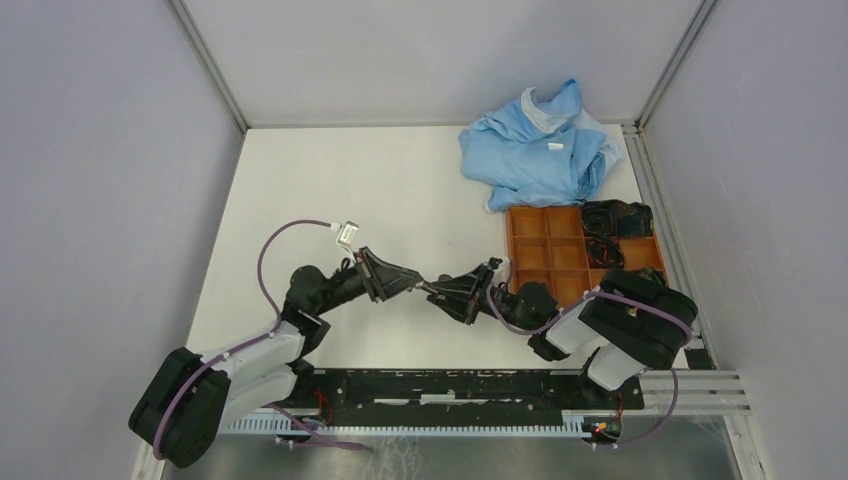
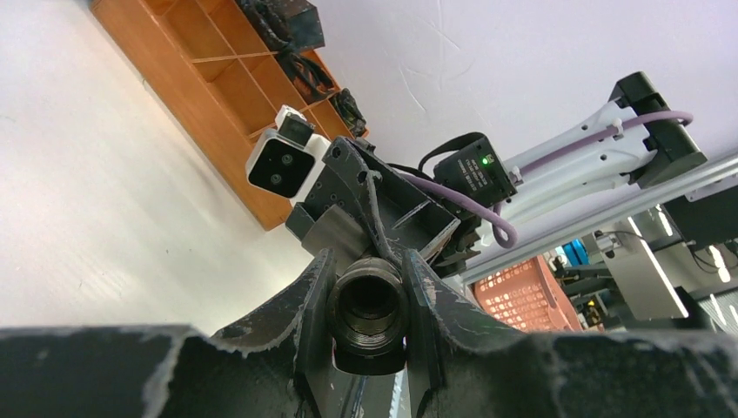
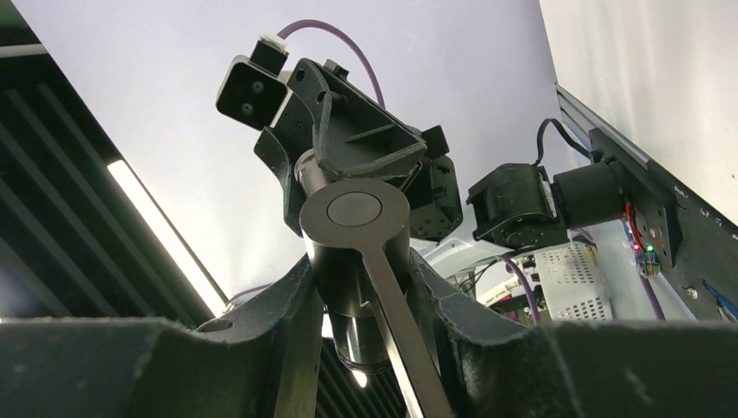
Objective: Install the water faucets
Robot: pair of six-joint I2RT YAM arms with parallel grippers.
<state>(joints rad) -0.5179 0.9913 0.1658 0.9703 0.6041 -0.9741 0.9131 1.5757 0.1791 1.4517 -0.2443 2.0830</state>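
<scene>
Over the white table (image 1: 330,180), your left gripper (image 2: 370,292) pinches the short fitting (image 2: 370,312), your right gripper (image 3: 361,279) clamps the capped faucet (image 3: 354,213), facing roughly in line.

Faucet parts half lost between the claws

From above, the pieces between the left claw (image 1: 412,283) and the right claw (image 1: 445,290) are too small to tell. In the left wrist view the stubby fitting (image 2: 370,306) shows its lower end between the claw fingers. In the right wrist view the lever faucet (image 3: 354,212) has its handle cut at the bottom edge. The right arm (image 1: 620,320) covers the near right corner of the orange tray (image 1: 547,255), whose dark contents cannot be identified.
</scene>
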